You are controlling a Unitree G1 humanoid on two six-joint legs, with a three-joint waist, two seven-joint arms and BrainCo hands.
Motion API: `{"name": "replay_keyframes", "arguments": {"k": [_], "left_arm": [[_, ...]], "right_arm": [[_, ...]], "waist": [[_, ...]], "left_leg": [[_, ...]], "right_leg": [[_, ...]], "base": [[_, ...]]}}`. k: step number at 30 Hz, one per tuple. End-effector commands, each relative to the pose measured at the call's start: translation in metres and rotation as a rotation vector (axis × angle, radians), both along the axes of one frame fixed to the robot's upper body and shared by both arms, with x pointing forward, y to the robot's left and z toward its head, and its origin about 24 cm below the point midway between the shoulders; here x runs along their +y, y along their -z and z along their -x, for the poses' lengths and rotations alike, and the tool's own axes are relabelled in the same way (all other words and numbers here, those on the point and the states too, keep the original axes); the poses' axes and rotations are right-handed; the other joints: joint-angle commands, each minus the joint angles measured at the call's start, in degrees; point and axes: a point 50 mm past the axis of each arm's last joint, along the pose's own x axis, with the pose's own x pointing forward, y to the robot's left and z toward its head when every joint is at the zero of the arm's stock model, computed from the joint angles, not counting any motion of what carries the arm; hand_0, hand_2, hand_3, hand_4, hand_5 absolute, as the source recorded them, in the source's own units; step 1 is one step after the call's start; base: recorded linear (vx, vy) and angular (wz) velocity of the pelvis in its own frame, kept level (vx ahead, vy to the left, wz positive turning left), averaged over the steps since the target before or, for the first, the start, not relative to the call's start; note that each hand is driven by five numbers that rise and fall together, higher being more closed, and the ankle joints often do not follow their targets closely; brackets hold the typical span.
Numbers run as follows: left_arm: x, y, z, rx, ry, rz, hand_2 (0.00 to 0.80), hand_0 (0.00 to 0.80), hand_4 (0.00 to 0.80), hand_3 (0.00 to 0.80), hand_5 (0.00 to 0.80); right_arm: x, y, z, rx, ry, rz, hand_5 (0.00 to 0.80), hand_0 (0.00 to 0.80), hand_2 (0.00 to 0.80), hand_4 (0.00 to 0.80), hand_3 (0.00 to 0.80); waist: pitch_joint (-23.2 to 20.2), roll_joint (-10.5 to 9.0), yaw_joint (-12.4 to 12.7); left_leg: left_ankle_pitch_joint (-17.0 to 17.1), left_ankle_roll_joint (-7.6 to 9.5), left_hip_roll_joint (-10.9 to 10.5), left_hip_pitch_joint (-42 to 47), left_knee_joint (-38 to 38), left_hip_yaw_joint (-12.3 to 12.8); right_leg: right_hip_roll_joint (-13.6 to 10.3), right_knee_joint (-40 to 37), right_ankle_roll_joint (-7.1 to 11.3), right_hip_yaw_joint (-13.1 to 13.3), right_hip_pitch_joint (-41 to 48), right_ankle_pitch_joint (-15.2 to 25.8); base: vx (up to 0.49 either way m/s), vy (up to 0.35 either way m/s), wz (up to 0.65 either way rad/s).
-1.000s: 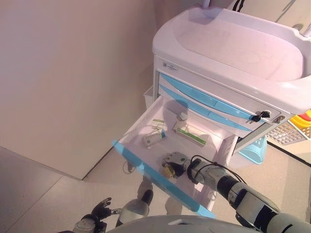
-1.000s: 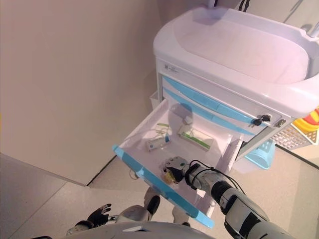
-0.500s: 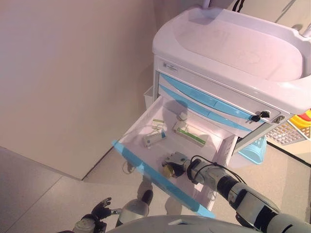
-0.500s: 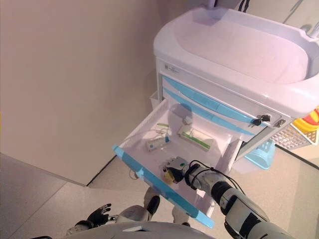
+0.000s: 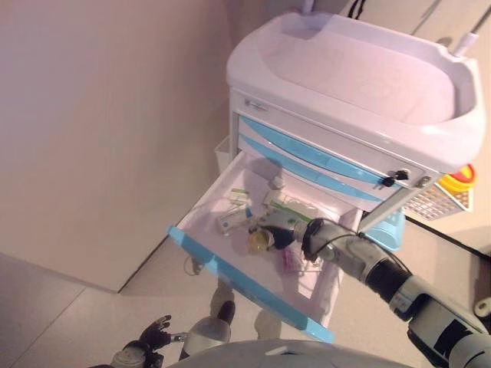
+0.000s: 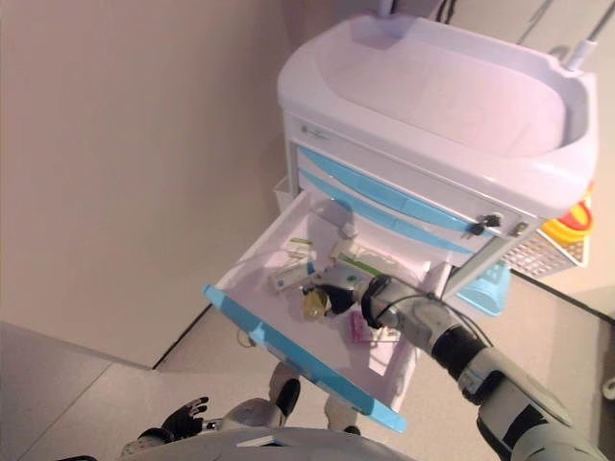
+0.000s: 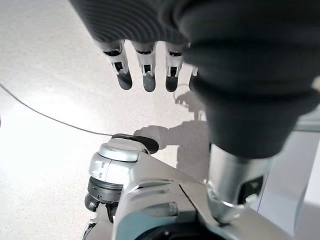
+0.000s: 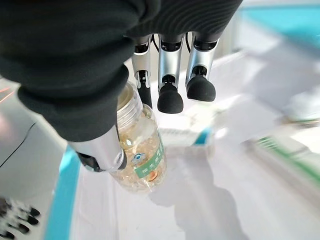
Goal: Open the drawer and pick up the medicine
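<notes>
The cart's lowest drawer [image 5: 230, 270] with a blue front stands pulled out. My right hand [image 5: 281, 230] is over the middle of the drawer, shut on a clear medicine bottle [image 5: 259, 240] with yellow contents. The right wrist view shows the bottle [image 8: 140, 160] pinched between thumb and fingers [image 8: 170, 97], held above the drawer floor. My left hand [image 5: 153, 333] hangs low near the floor, open and empty, its fingers [image 7: 145, 75] straight.
The drawer also holds a white and green box [image 5: 294, 208], a small box [image 5: 230, 222] and a pink packet [image 5: 290, 263]. The white cart top [image 5: 360, 69] overhangs behind. A mesh basket [image 5: 439, 198] hangs at the cart's right. A wall stands to the left.
My right hand has lifted the bottle off the drawer floor and moved it toward the drawer's back. The pink packet now shows where the hand was. The camera has shifted.
</notes>
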Motion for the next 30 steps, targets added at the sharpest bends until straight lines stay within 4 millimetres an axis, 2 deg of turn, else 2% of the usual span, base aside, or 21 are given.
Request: {"name": "replay_keyframes", "arguments": {"k": [1,4,6,9,11,13,15,19,30], "left_arm": [[0.001,0.001,-0.005,0.012,-0.005,0.011,0.000,0.000,0.000,0.000,0.000],[0.003,0.001,-0.003,0.019,-0.004,0.005,0.000,0.000,0.000,0.000,0.000],[0.004,0.001,-0.001,0.023,0.000,-0.003,0.000,0.000,0.000,0.000,0.000],[0.004,0.000,0.000,0.023,0.016,-0.006,0.000,0.000,0.000,0.000,0.000],[0.004,0.000,0.000,0.023,0.021,-0.004,0.000,0.000,0.000,0.000,0.000],[0.004,0.000,-0.001,0.023,0.024,0.003,0.000,0.000,0.000,0.000,0.000],[0.003,0.001,0.000,0.031,0.030,0.008,0.000,0.000,0.000,0.000,0.000],[0.004,0.001,0.004,0.049,0.030,0.003,0.000,0.000,0.000,0.000,0.000],[0.012,-0.001,0.006,0.062,0.036,-0.033,0.000,0.000,0.000,0.000,0.000]], "right_arm": [[-0.003,-0.081,-0.011,0.127,-0.042,-0.151,0.800,0.800,0.800,0.800,0.800],[-0.018,-0.134,-0.018,0.119,-0.042,-0.321,0.800,0.800,0.800,0.800,0.800],[-0.031,-0.182,-0.030,0.005,-0.031,-0.469,0.800,0.800,0.800,0.800,0.800],[-0.050,-0.234,-0.040,-0.182,0.040,-0.686,0.800,0.800,0.800,0.800,0.800],[-0.066,-0.261,-0.044,-0.241,0.119,-0.831,0.800,0.800,0.800,0.800,0.800],[-0.077,-0.281,-0.048,-0.297,0.185,-0.905,0.800,0.800,0.800,0.800,0.800],[-0.088,-0.292,-0.052,-0.366,0.264,-0.901,0.800,0.800,0.800,0.800,0.800],[-0.110,-0.303,-0.062,-0.434,0.431,-0.848,0.800,0.800,0.800,0.800,0.800],[-0.167,-0.307,-0.086,-0.453,0.875,-0.517,0.800,0.800,0.800,0.800,0.800]], "waist": [[-0.38,-1.54,-1.89],[-0.92,-2.09,-2.70],[-1.70,-2.63,-2.85],[-2.33,-3.08,-2.82],[-2.79,-3.14,-2.73],[-3.06,-3.02,-2.54],[-3.41,-3.08,-2.20],[-3.14,-3.55,-1.61],[-0.97,-5.03,2.09]], "left_leg": [[-6.34,0.18,-0.37,2.35,0.07,2.67],[-6.52,0.06,-0.20,2.79,0.07,3.63],[-6.76,-0.02,-0.15,3.08,0.07,4.00],[-7.07,-0.04,-0.22,3.43,0.07,4.43],[-7.26,0.04,-0.29,3.63,0.07,4.55],[-7.30,0.01,-0.37,3.82,0.07,4.62],[-7.36,0.04,-0.55,3.89,0.09,4.47],[-7.36,0.07,-0.65,3.87,0.22,4.28],[-6.95,-0.17,-0.97,3.11,0.33,1.75]], "right_leg": [[-2.42,2.88,3.59,2.92,-1.02,1.48],[-2.41,2.85,3.62,3.66,-1.02,1.65],[-2.38,2.84,3.72,4.03,-0.98,1.68],[-2.40,2.87,3.79,4.26,-0.83,1.69],[-2.39,2.95,3.83,4.37,-0.75,1.65],[-2.41,2.93,3.75,4.34,-0.54,1.64],[-2.42,2.78,3.64,4.28,-0.36,1.60],[-2.40,2.92,3.40,3.97,-0.26,1.50],[-2.28,2.08,3.18,1.94,0.24,1.85]], "base": [[0.018,0.029,-0.35],[0.045,0.029,-0.26],[0.063,0.016,-0.23],[0.055,0.017,-0.10],[0.056,0.031,-0.03],[0.062,0.045,-0.01],[0.068,0.042,0.01],[0.045,0.018,0.02],[0.050,0.010,0.09]]}}
